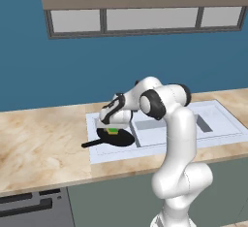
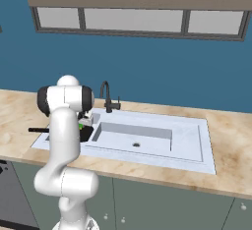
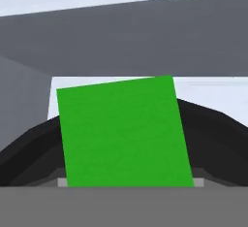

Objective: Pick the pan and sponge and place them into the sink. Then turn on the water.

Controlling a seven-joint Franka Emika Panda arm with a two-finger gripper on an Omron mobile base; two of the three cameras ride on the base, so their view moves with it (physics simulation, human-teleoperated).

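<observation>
In the left basin of the sink (image 1: 223,124), flat round matte-black pan (image 1: 116,137), partly hidden under the gripper (image 1: 112,128); handle poking left over the rim. Just below the gripper, bright green rectangular sponge (image 3: 123,131), above the pan. Fingertips hidden; grip impossible to tell.

pan (image 1: 116,137) fills left basin; right (image 2: 135,138) free.
</observation>
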